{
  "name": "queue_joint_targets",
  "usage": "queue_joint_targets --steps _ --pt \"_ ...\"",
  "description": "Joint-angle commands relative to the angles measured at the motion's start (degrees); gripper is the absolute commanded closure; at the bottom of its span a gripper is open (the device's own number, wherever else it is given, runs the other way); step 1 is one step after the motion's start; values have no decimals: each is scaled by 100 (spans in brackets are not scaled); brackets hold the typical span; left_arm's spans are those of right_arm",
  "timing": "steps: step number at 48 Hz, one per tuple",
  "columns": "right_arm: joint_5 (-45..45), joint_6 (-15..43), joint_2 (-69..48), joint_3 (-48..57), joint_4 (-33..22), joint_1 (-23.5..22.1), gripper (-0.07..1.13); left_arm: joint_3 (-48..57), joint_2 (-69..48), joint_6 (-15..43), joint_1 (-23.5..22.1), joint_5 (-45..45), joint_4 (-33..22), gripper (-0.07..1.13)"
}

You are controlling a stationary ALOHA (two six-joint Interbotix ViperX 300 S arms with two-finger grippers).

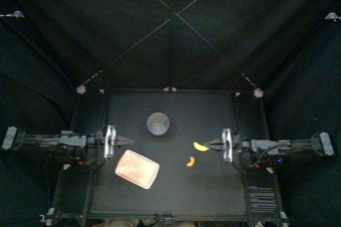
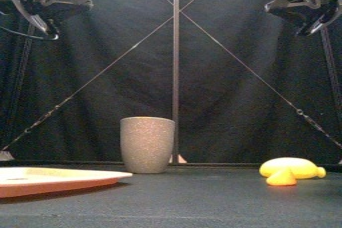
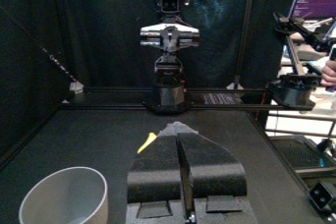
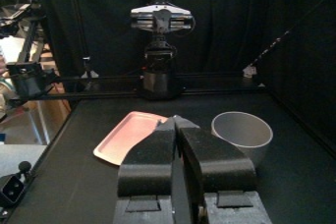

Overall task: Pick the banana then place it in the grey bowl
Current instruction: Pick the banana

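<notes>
Both arms are parked high at opposite sides of the table, facing each other, and neither touches anything. Left gripper (image 3: 178, 130): jaws pressed flat together, no gap showing, nothing between them. Right gripper (image 4: 182, 122): same, jaws closed on each other and empty. The banana (image 1: 202, 147) is yellow and lies flat on the table just ahead of the right gripper's tips, near them but clear of contact. It is well apart from the left gripper, on the far side of the middle from it. A small orange toy (image 1: 192, 160) lies just beside the banana, a little further out from the right gripper and toward the table's front. The two don't touch, though from the front they overlap. The grey bowl (image 2: 147, 144) is a tall speckled cup, upright with its mouth open. It stands between the two grippers but further back than both, roughly level with neither, and is apart from the banana. The pink tray (image 1: 138, 168) lies flat ahead of the left gripper and off toward the front, turned at an angle to the table edges, with nothing on it. In the left wrist view a yellow sliver shows just past the closed jaws; I can't tell which toy it is.
</notes>
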Motion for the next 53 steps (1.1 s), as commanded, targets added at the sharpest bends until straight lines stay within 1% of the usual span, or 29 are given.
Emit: queue_joint_targets --steps 1,7,14,17,19,20,24,31,35,36,38,47,53 --pt "18 0 255 9 9 -88 102 -62 70 18 97 -97 -9 109" --pt "237 123 844 -44 185 -475 102 -62 70 9 176 -97 -9 108" --pt "958 334 1679 -220 738 -976 100 -44 79 0 193 -97 -18 107" --pt "1336 378 1942 -281 923 -1134 97 -26 79 0 193 -97 -18 107" --pt "1582 396 2101 -299 984 -1222 92 -18 70 -9 202 -97 -9 107" --pt "1688 404 2162 -308 993 -1266 89 -9 79 -9 202 -97 -18 107" --pt "2057 413 2364 -308 993 -1345 67 -9 79 -9 220 -97 -18 107" --pt "2329 431 2426 -237 1099 -1380 24 -9 70 -9 229 -97 -18 107" --pt "2426 510 2443 -185 1151 -1362 3 -9 79 -9 229 -97 -18 107" --pt "2452 536 2452 -176 1134 -1362 1 -9 79 -9 229 -97 -18 107" --pt "2496 545 2461 -158 1090 -1354 -2 -9 70 -9 229 -97 -18 107" --pt "2672 580 2672 -97 853 -1195 -1 0 79 -9 237 -97 -18 107" --pt "2663 580 2953 -114 791 -1081 -1 35 70 -9 272 -97 -18 107"
